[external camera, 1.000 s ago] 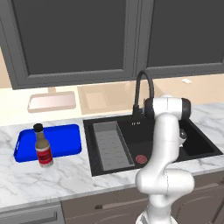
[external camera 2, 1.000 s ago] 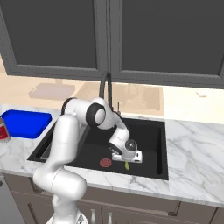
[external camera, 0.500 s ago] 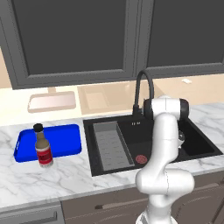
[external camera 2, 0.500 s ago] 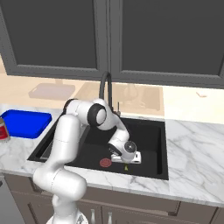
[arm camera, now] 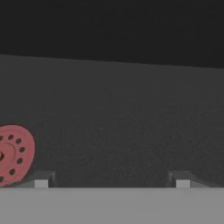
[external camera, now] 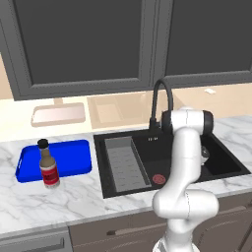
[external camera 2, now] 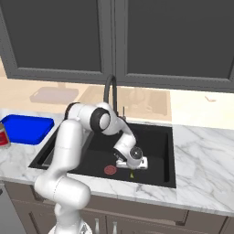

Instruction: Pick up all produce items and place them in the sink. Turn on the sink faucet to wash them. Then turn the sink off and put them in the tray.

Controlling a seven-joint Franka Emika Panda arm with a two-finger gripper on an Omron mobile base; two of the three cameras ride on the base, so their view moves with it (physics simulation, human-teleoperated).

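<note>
jaws just went from clamped on the lime to spread wide, fingertips far apart at the bottom of the hand view, nothing between them. gripper (external camera 2: 131, 168) sits low in the sink (external camera 2: 160, 137); lime (external camera 2: 131, 174) lies on the basin floor right under it, at about 3 o'clock of the red drain (external camera 2: 110, 170). drop-off looks done, faucet (external camera 2: 109, 93) next. arm is folded down over the sink front, wrist pointing down.
</note>
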